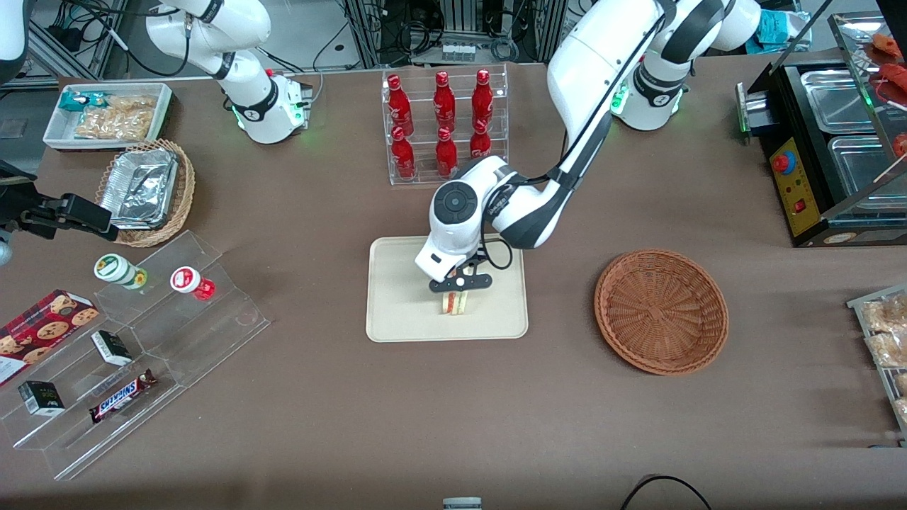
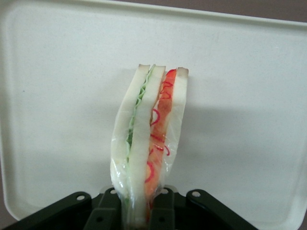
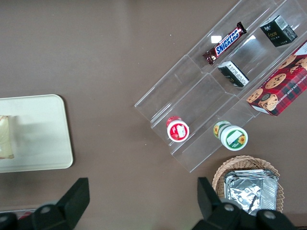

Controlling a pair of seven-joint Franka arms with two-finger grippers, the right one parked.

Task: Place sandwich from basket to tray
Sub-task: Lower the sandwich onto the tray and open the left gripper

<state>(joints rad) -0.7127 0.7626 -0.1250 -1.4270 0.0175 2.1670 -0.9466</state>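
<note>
The sandwich (image 1: pixel 454 304), a clear-wrapped wedge of white bread with green and red filling, stands upright over the middle of the cream tray (image 1: pixel 397 315). My gripper (image 1: pixel 458 292) reaches down from above and is shut on the sandwich. In the left wrist view the two black fingers (image 2: pixel 106 211) press the sandwich (image 2: pixel 148 139) from both sides, with the tray (image 2: pixel 240 96) close beneath it. Whether the sandwich touches the tray I cannot tell. The reddish-brown wicker basket (image 1: pixel 660 312) lies empty toward the working arm's end of the table. The right wrist view catches the tray's corner (image 3: pixel 43 143) and the sandwich's edge (image 3: pixel 5 136).
A clear rack of red bottles (image 1: pixel 443 127) stands farther from the front camera than the tray. Toward the parked arm's end are a stepped acrylic shelf with snacks (image 1: pixel 142 340), a tan basket of foil containers (image 1: pixel 145 191) and a white bin (image 1: pixel 106 113). A black warmer cabinet (image 1: pixel 829 142) and bagged pastries (image 1: pixel 886 340) sit at the working arm's end.
</note>
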